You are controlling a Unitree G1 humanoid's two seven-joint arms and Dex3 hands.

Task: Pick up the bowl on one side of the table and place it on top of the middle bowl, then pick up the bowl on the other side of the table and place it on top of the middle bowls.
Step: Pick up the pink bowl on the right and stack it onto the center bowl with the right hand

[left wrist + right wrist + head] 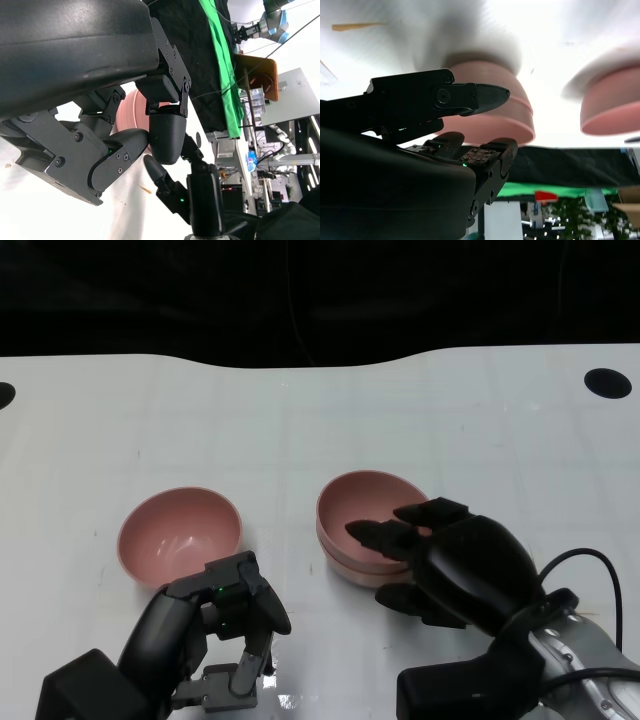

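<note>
Two pink bowls (368,510) sit nested in the middle of the white table (300,430). My right hand (462,563) is at their near right rim, fingers reaching over into the top bowl and thumb low outside. In the right wrist view the stack (512,107) shows in a wide gap between thumb and fingers (490,155), so nothing is held. A single pink bowl (180,533) stands on the left, also seen as the single bowl (612,110) and single bowl (131,112). My left hand (228,608) hovers just in front of it, fingers curled down, holding nothing.
A black round hole (607,383) marks the table's far right, and another hole (3,395) sits at the left edge. The far table edge meets a dark backdrop. A black cable (580,558) loops by my right wrist.
</note>
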